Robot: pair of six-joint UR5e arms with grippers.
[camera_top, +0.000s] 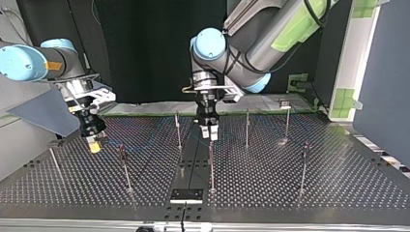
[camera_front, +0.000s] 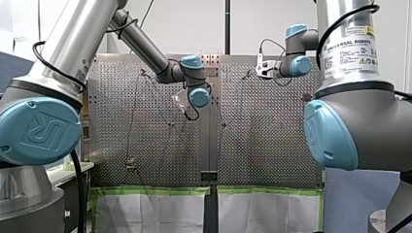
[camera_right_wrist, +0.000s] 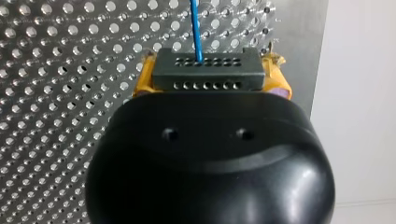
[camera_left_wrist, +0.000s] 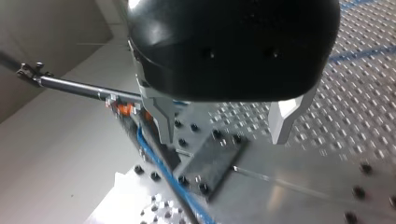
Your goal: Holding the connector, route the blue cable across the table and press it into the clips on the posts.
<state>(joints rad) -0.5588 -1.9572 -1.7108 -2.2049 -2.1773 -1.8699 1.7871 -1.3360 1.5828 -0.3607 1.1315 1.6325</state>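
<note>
"UNIVERSAL ROBOTS" on right arm's label, "UR" on left arm's cap

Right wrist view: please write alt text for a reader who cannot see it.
My right gripper, with yellow pads, is shut on a dark connector with rows of holes. A blue cable runs from it, ahead over the perforated table.

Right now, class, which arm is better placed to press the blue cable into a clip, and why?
Probably left: my left gripper hangs open by a post, the blue cable beside one finger. My right gripper is shut on the connector.
</note>
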